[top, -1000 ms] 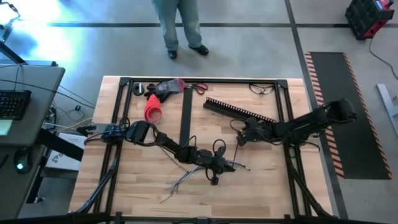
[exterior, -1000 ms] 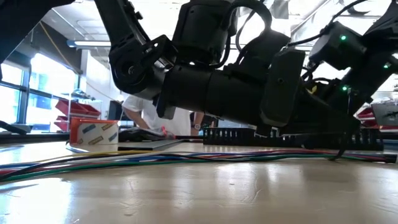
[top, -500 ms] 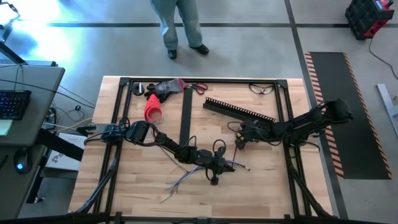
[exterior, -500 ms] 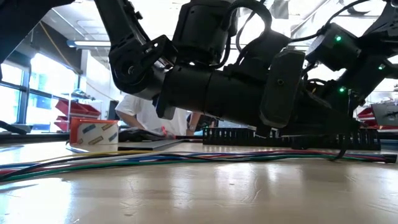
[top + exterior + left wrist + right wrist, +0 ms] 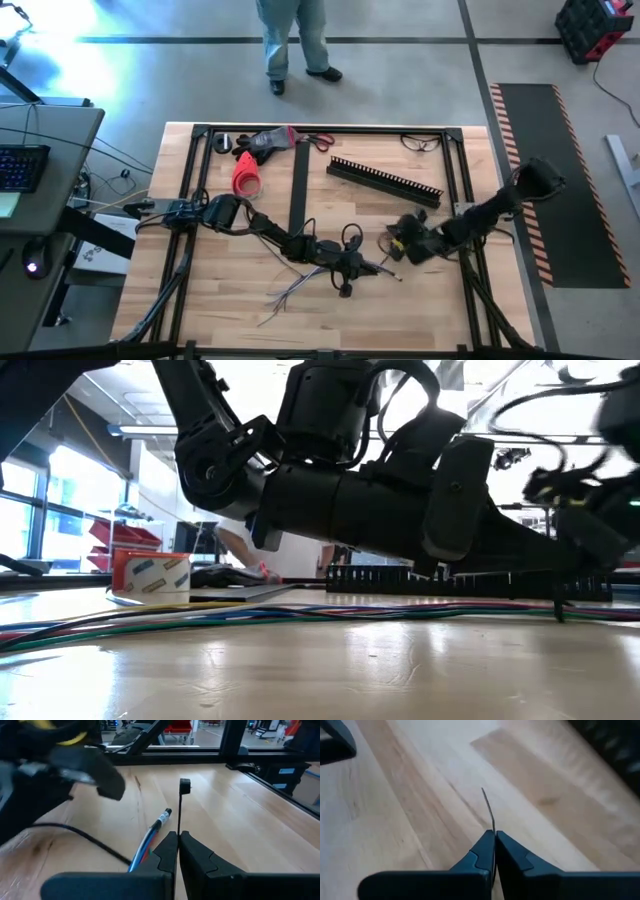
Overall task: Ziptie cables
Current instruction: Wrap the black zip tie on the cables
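Moved nearer the middle than a second ago, the right claw [image 5: 393, 243] now pinches a thin black zip tie [image 5: 489, 810], fingers closed on it. Left claw [image 5: 372, 266], low on the pale wooden counter [image 5: 420, 300], is closed on another zip tie [image 5: 179, 810] beside the bunch of thin multicoloured cables [image 5: 290, 290] lying mid-counter.

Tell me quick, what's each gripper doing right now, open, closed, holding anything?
Left gripper: shut on a thin black zip tie, beside the cables.
Right gripper: shut on a thin dark strip.
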